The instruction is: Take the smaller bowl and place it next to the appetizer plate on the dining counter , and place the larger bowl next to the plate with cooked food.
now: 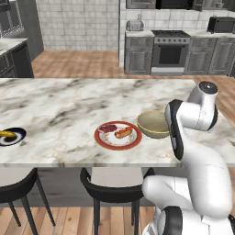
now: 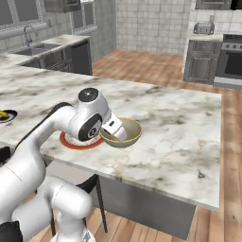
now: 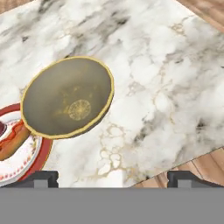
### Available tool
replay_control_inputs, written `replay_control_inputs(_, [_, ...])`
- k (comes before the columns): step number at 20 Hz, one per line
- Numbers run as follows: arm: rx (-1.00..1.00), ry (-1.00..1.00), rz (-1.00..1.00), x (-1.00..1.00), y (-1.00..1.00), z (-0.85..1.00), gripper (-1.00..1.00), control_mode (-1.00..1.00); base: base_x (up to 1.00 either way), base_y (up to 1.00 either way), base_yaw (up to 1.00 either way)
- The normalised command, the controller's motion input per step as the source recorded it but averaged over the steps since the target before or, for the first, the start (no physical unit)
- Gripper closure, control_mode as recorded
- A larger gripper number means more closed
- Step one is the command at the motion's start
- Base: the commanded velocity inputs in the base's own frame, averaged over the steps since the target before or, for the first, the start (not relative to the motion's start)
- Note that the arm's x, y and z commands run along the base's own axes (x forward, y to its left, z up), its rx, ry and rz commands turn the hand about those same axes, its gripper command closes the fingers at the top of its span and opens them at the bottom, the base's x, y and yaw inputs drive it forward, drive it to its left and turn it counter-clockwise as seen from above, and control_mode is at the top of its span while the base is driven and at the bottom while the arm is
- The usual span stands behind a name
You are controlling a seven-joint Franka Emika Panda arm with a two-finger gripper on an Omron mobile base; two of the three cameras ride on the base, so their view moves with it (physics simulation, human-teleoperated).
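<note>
The gripper (image 3: 112, 177) hangs above the dining counter (image 1: 59, 105) with its jaws spread wide and nothing between them; the two dark fingertips (image 3: 41, 178) stand far apart at the bottom of the hand view. The larger bowl (image 3: 68, 97) sits upright on the marble, ahead of the hand and off toward the fingertip on that view's left, clear of both pads. Being round, it has no long axis to align with; a grasp would have to take it by the rim.

From the left base view the larger bowl (image 1: 153, 124) rests just beside the plate with cooked food (image 1: 118, 135), on the side nearer the arm. Whether the two rims touch is hard to tell, but the hand view seems to show the bowl's edge overhanging the red rim. The second half of the task looks settled as things lie.

The appetizer plate (image 1: 11, 136) lies well apart, far along the counter at the left edge, with a yellow piece on it. Black stools (image 1: 112, 193) stand below the counter's near edge, and a stove (image 1: 170, 51) stands across the floor. A next move probably needs only a clear lift straight off, since the plate's rim and the bowl are close under the hand.
</note>
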Motion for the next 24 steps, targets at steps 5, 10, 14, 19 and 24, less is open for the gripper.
replay_control_inputs(5, [-0.1, 0.11, 0.22, -0.89, 0.65, 0.45, -1.0, -1.0, 0.0, 0.0, 0.0])
replay_control_inputs(10, [-0.09, 0.0, 0.25, -0.51, 0.63, 0.12, -1.0, -1.0, 0.0, 0.0, 0.0])
replay_control_inputs(14, [-0.14, -0.21, 0.2, -0.63, 0.21, -0.08, -1.0, -1.0, 0.0, 0.0, 0.0])
replay_control_inputs(19, [-0.07, -0.21, 0.1, -0.53, 0.0, 0.02, -1.0, 1.0, -0.11, 0.0, 0.02])
replay_control_inputs(24, [0.0, 0.0, 0.0, 0.0, 0.0, 0.0, -1.0, 1.0, -0.8, -0.46, 0.03])
